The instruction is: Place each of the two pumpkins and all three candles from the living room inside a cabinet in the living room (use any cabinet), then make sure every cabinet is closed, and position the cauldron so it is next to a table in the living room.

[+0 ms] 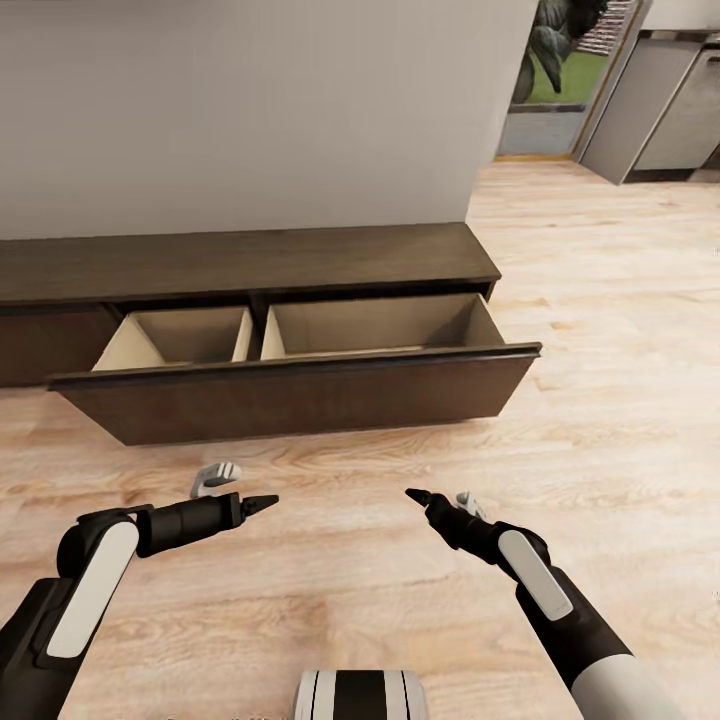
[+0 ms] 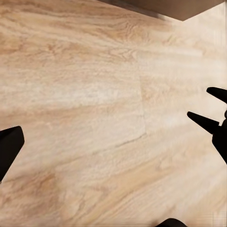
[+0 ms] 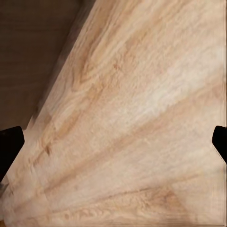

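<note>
The low dark-brown cabinet (image 1: 250, 262) stands against the wall, with its wide front (image 1: 300, 395) pulled out toward me. Both beige compartments behind that front, the left (image 1: 190, 338) and the right (image 1: 380, 325), hold nothing. My left gripper (image 1: 262, 501) and right gripper (image 1: 415, 494) hover low over the wood floor just before the open front, tips pointing at each other, both open and empty. The left wrist view catches the right gripper (image 2: 203, 104) with its tips apart and a corner of the cabinet (image 2: 184, 7). Pumpkins, candles, cauldron and table are out of view.
Light wood floor (image 1: 600, 330) spreads to the right of the cabinet. A plain wall (image 1: 250, 110) rises behind it. At the back right a doorway (image 1: 545, 90) opens onto greenery, beside grey units (image 1: 660, 100). My base (image 1: 360, 695) sits at the bottom edge.
</note>
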